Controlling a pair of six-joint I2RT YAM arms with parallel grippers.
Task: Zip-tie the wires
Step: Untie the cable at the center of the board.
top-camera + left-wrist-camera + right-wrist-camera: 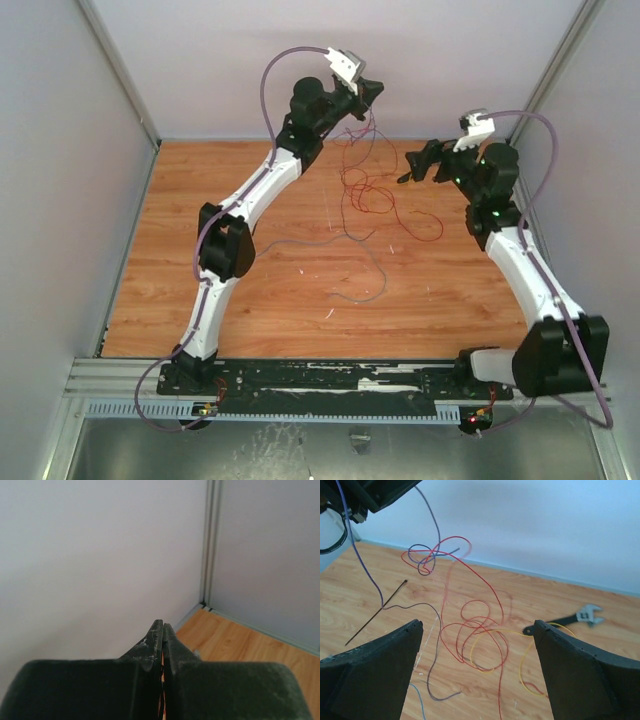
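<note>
left gripper (372, 92) pinches the wires (365, 190) aloft; right gripper (477, 645) spread, likely next to fetch the zip tie (375, 612) lying left

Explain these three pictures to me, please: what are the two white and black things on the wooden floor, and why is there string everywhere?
They are two robot arms bolted to a table, filmed from above. The other pictures come from cameras on their wrists. The left gripper, the arm's two-fingered hand, is raised and shut; wires hang beneath it, though the actual grip is hidden. The right gripper is open, holding nothing. The string is thin wires, mostly red. A thin black zip tie lies on the wood, and a small wrench.
</note>
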